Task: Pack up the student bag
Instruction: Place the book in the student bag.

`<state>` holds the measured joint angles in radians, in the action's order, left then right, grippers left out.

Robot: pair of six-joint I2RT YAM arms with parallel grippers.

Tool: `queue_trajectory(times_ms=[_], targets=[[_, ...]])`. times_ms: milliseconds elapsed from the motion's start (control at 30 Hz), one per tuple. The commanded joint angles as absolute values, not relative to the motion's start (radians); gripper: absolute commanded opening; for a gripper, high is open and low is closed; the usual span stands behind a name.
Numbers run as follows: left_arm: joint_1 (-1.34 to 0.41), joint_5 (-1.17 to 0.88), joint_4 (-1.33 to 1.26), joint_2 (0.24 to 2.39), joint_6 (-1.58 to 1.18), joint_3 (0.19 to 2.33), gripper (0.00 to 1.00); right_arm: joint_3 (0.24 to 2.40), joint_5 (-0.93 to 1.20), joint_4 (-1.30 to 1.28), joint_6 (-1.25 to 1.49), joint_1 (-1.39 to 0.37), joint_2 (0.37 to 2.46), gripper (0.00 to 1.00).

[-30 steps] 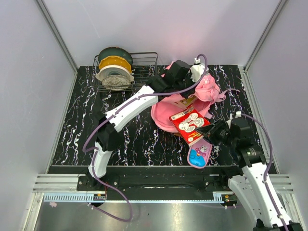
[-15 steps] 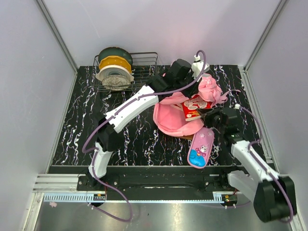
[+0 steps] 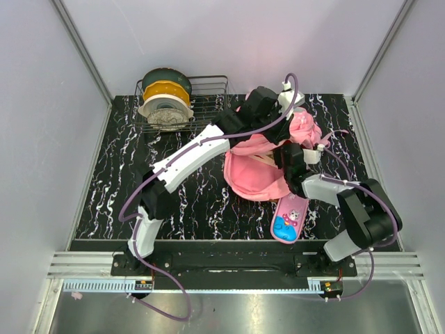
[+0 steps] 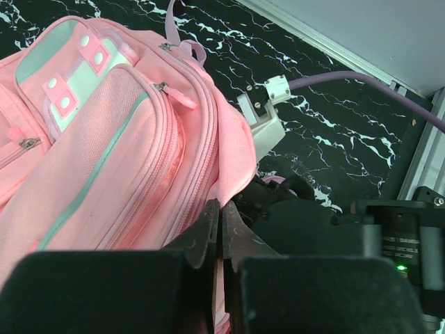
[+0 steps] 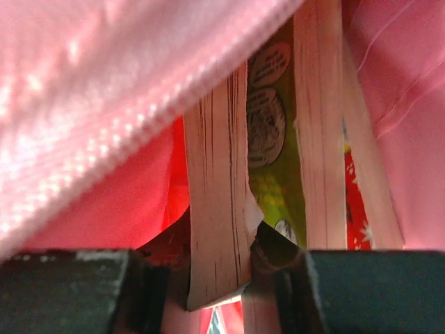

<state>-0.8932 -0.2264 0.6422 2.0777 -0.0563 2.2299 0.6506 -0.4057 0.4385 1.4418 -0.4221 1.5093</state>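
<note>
The bag (image 3: 254, 177) lies right of centre on the black marbled table (image 3: 111, 195), in its far half. The left gripper (image 4: 217, 216) is pinched tight on the pink fabric at the bag's opening edge. The right gripper (image 5: 219, 268) is pushed inside the bag and clamped on the page edge of a book (image 5: 215, 188), with pink cloth all around it. A pencil case (image 3: 288, 218) lies just in front of the bag. A wire basket (image 3: 208, 89) holding dishes (image 3: 165, 101) stands at the far left.
</note>
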Motion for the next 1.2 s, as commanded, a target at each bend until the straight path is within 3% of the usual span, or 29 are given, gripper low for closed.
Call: queue_trajectory(times_ms=[0, 167, 300, 733, 867, 967, 1167], targets=[[-0.911, -0.301, 0.496, 1.970, -0.087, 2.249, 0.00, 0.736, -0.646, 0.543, 1.471, -0.451, 1.558, 0.46], [-0.908, -0.298, 0.492, 1.976, -0.084, 2.252, 0.00, 0.761, -0.638, 0.506, 1.483, -0.465, 1.601, 0.73], [-0.894, -0.290, 0.492, 1.970, -0.087, 2.241, 0.00, 0.681, -0.582, 0.548, 1.425, -0.465, 1.540, 0.81], [-0.831, -0.275, 0.469, 1.968, -0.113, 2.206, 0.00, 0.435, -0.183, 0.453, 1.232, -0.466, 1.214, 0.84], [-0.819, -0.294, 0.451, 1.956, -0.117, 2.171, 0.00, 0.345, -0.164, 0.329, 1.180, -0.466, 0.955, 0.83], [-0.813, -0.305, 0.405, 1.933, -0.136, 2.109, 0.43, 0.336, -0.164, 0.133, 1.129, -0.466, 0.748, 0.81], [-0.804, -0.305, 0.299, 1.827, -0.140, 1.935, 0.77, 0.348, -0.268, -0.307, 1.140, -0.466, 0.346, 0.80]])
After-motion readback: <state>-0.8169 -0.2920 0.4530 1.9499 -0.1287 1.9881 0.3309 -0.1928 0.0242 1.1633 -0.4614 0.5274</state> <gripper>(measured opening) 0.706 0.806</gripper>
